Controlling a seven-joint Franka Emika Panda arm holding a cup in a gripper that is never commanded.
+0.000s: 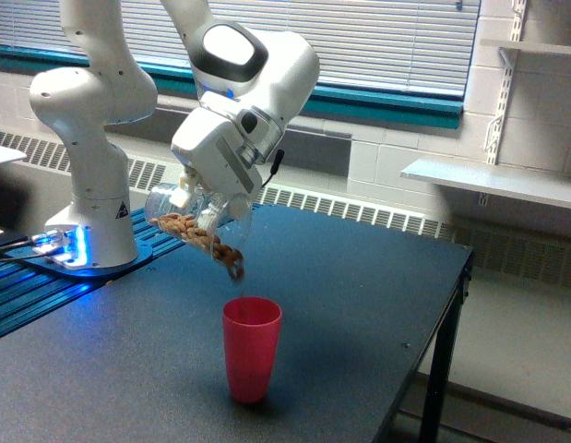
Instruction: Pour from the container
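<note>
The container [195, 226] is a clear round jar holding brown nut-like pieces, tipped steeply with its mouth pointing down toward the exterior view's right. My gripper [204, 205] is shut on its body. Nuts crowd at the lowered mouth [232, 263], above and slightly left of a pink-red plastic cup [251, 348] that stands upright on the dark table [359, 305]. A clear gap separates the jar's mouth from the cup's rim.
The arm's white base [89, 221] stands on a blue-lit plate at the exterior view's left. The table's right edge [456, 277] drops off to the floor. A wall shelf [493, 180] and window blinds lie behind.
</note>
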